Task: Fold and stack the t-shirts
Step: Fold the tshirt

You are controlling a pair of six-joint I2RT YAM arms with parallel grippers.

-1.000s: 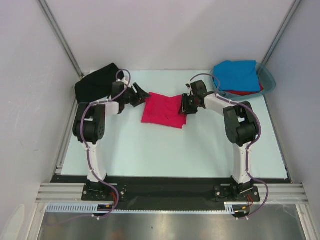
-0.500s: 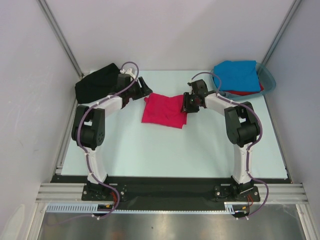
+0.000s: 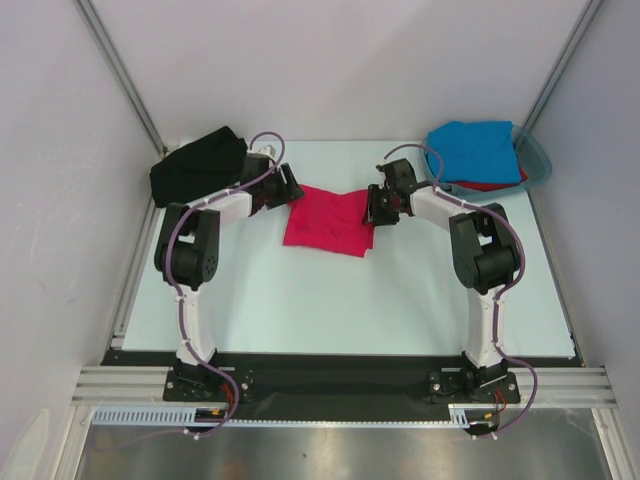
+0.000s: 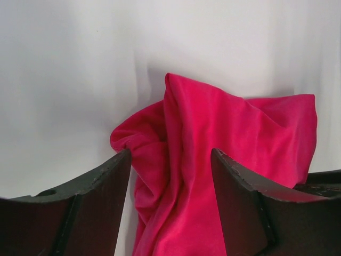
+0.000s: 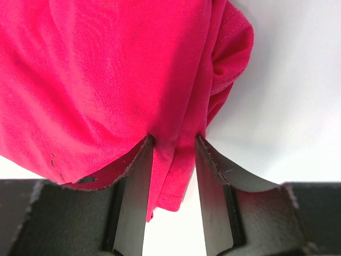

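Note:
A crimson-pink t-shirt (image 3: 325, 224) lies folded in a rough rectangle mid-table. My left gripper (image 3: 291, 189) is at its far left corner, open. In the left wrist view the gripper (image 4: 170, 154) straddles a bunched fold of that shirt (image 4: 229, 128) without squeezing it. My right gripper (image 3: 373, 211) is at the shirt's far right corner, part open around the hemmed edge (image 5: 181, 160), which hangs between the fingers (image 5: 133, 181). A black t-shirt (image 3: 195, 166) sits at the back left. A bright blue t-shirt (image 3: 472, 150) lies on a red one (image 3: 497, 185) at the back right.
The blue and red shirts rest in a translucent teal tub (image 3: 538, 160) in the back right corner. White walls enclose the pale table (image 3: 330, 300) on three sides. Both arm bases stand at the near edge.
My left arm swung away from the shirt's left edge toward the back, then settled its gripper at the far left corner. The right gripper and the shirt stayed put.

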